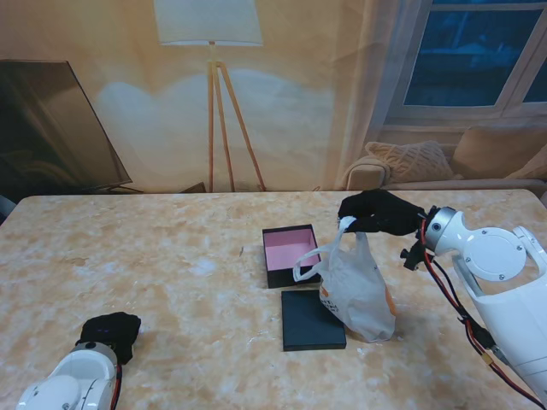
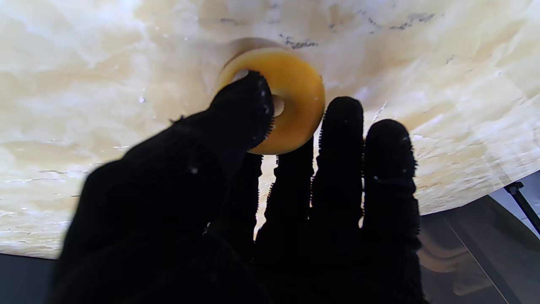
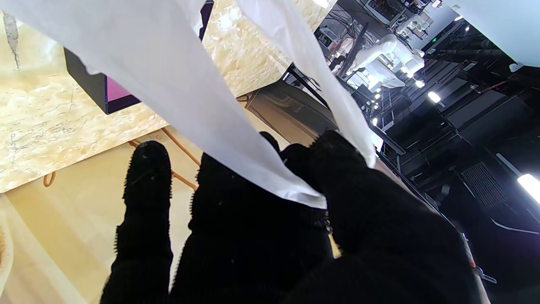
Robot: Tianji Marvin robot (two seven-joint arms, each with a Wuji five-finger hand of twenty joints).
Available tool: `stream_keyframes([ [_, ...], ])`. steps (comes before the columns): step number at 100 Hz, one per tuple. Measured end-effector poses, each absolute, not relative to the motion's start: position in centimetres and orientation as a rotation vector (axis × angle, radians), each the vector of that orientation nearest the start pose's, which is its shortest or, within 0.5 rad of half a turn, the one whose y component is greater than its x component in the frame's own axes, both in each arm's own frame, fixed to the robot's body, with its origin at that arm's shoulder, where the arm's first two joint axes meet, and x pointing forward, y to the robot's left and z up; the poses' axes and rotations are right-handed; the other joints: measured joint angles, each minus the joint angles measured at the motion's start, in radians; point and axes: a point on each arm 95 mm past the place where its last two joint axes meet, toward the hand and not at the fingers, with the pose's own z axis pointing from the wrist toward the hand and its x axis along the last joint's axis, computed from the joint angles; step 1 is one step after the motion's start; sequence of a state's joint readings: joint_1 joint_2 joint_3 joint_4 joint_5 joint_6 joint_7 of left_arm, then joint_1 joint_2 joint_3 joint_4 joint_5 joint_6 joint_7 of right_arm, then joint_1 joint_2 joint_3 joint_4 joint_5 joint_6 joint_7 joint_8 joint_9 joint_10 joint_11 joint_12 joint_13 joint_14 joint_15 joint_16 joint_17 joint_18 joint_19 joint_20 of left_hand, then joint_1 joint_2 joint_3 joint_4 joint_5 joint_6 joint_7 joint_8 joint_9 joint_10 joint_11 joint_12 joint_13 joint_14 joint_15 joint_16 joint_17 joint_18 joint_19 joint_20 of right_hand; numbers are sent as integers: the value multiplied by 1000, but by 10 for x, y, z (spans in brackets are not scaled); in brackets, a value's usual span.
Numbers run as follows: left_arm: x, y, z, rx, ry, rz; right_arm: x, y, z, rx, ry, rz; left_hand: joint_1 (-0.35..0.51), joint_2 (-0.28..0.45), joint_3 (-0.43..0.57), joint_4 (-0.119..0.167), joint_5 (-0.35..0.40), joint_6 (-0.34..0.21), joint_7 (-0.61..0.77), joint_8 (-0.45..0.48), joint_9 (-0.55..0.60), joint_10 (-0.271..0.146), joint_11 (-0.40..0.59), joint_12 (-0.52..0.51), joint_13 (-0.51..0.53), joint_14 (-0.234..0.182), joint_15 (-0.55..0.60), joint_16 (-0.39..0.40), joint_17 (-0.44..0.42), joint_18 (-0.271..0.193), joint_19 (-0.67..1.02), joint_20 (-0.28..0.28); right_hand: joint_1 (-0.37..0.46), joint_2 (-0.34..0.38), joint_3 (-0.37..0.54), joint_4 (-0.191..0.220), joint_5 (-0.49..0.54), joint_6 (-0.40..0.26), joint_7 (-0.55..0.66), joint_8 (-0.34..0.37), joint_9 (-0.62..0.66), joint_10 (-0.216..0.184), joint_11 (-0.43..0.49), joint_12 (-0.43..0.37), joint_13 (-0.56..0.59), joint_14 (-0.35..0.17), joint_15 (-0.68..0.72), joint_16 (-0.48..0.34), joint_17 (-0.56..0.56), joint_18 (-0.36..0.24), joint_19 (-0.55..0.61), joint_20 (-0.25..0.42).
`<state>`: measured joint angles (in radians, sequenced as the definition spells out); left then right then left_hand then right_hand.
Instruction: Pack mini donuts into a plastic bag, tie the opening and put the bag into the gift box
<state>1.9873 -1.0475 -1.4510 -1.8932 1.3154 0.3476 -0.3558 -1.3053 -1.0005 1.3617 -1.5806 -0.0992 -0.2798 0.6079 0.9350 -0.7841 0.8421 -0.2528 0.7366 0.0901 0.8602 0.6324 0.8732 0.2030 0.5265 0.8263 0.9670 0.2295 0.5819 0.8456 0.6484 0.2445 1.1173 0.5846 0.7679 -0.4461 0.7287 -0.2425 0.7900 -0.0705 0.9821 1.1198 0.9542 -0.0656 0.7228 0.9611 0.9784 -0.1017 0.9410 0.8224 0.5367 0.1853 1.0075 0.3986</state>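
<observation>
Packing is unfinished as the right hand (image 1: 376, 213) pinches the plastic bag (image 1: 359, 290) handle aloft beside the open gift box (image 1: 291, 254), while the left hand (image 2: 253, 202), fingers spread, touches a mini donut (image 2: 291, 97) on the tabletop (image 1: 171, 273), bag untied

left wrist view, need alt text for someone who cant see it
A black-gloved left hand reaches over a single yellow mini donut lying on a cream marbled table, with one fingertip covering part of the ring. The other fingers extend beside the donut, not closed around it.

Bare table (image 1: 171, 256) leftward; box (image 1: 291, 254), lid (image 1: 313, 320), bag (image 1: 359, 295) clustered right
</observation>
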Motion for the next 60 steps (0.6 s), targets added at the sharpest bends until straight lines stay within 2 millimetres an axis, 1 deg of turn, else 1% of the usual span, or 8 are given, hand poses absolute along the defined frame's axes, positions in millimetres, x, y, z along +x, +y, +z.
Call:
stream_keyframes([
  [7,297,83,-351,-1427,1548,-721,456,-37,-203,1573,1665,2131,29,-12,-40,0,3,-13,61,-10,71,0,-67,59,39,-7,5,19,30,-1,26,2,0,0,0,0,0,0,0,0,0,0,0,0,0,0,0,0,0,0,0,0],
  [13,297,82,-350,-1421,1543,-731,456,-37,-203,1573,1665,2132,40,-14,-50,-1,5,-21,84,-23,107,0,-85,71,73,-9,14,24,53,-2,44,6,0,0,0,0,0,0,0,0,0,0,0,0,0,0,0,0,0,0,0,0],
  [17,297,82,-350,-1418,1540,-742,456,-37,-203,1573,1664,2131,45,-15,-51,-1,6,-29,93,-28,119,1,-88,71,84,-9,16,24,64,-2,49,10,0,0,0,0,0,0,0,0,0,0,0,0,0,0,0,0,0,0,0,0],
  [19,297,82,-349,-1415,1539,-749,456,-37,-202,1574,1664,2131,45,-17,-51,-1,19,-32,93,-36,128,2,-89,71,85,-10,17,24,66,-2,51,11,0,0,0,0,0,0,0,0,0,0,0,0,0,0,0,0,0,0,0,0],
  [29,296,81,-347,-1390,1544,-799,456,-37,-202,1575,1663,2131,46,-26,-51,-1,21,-34,109,-50,141,4,-89,69,96,-10,26,24,78,-2,56,11,0,0,0,0,0,0,0,0,0,0,0,0,0,0,0,0,0,0,0,0],
  [36,296,79,-345,-1384,1566,-829,456,-36,-202,1575,1663,2134,46,-31,-51,-1,43,-42,109,-62,152,2,-88,56,111,-12,26,24,89,-3,57,11,0,0,0,0,0,0,0,0,0,0,0,0,0,0,0,0,0,0,0,0],
  [51,297,73,-335,-1397,1635,-925,455,-36,-202,1575,1666,2132,46,-38,-51,-1,44,-44,109,-66,165,0,-86,48,126,-20,26,24,102,-8,57,11,0,0,0,0,0,0,0,0,0,0,0,0,0,0,0,0,0,0,0,0],
  [60,302,69,-330,-1391,1625,-985,455,-36,-201,1570,1666,2129,46,-38,-50,-1,44,-44,109,-66,165,-1,-86,48,126,-20,26,24,102,-9,57,11,0,0,0,0,0,0,0,0,0,0,0,0,0,0,0,0,0,0,0,0],
])
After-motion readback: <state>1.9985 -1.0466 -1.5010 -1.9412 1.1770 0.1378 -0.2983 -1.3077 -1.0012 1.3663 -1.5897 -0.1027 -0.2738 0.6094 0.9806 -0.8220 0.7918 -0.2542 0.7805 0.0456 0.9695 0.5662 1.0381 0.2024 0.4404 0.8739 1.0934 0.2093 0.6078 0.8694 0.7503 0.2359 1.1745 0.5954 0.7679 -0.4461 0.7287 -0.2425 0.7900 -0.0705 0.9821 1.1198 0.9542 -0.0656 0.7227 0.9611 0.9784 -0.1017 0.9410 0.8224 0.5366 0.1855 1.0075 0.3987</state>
